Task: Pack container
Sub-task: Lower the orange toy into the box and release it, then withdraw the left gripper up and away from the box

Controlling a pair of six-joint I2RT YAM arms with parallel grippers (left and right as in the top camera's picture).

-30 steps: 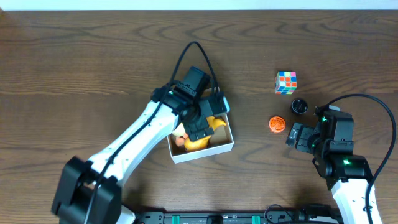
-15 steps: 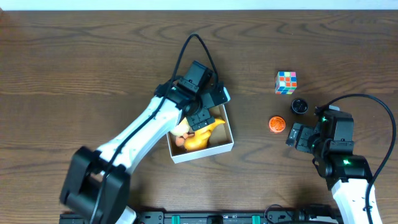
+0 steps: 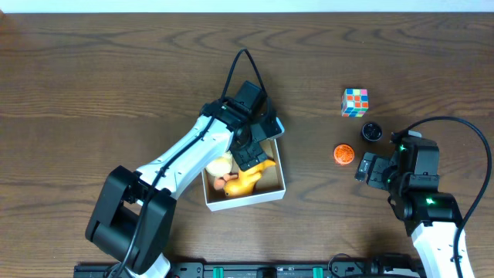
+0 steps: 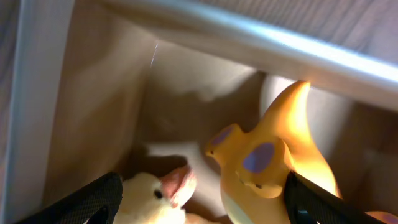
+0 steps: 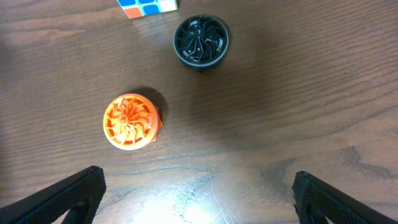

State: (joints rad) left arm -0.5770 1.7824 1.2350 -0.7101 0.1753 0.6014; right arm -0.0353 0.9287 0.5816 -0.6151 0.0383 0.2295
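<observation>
Cardboard-lined container (image 3: 245, 201) sits mid-table (image 3: 93, 93). Thin white walls: likely light, flexes, slides if nudged. Best hold: pinch one wall at rim. Left claw (image 3: 251, 154) spread wide inside, over yellow toy (image 3: 248, 179), gripping nothing. Right claw (image 3: 364, 168) wide, empty.

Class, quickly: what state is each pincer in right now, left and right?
Left pincer: open, one finger over the yellow toy inside the container.
Right pincer: open, holding nothing.

Container (image 3: 245, 201): square, shallow, white walls; brown cardboard inside; upright, open-topped
</observation>
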